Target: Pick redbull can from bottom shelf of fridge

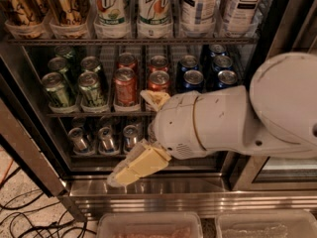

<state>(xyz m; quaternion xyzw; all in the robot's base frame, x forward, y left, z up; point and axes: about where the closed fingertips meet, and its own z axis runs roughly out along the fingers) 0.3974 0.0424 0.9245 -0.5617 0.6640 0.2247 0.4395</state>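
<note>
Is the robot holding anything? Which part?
Nothing yet. The gripper hangs open in front of the fridge's bottom shelf, near the redbull cans, gripping none.

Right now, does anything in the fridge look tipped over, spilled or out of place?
Nothing stands out. The redbull cans on the bottom shelf stand upright in their lanes, like the soda cans above. The open gripper hangs in front of that shelf, holding nothing.
</note>
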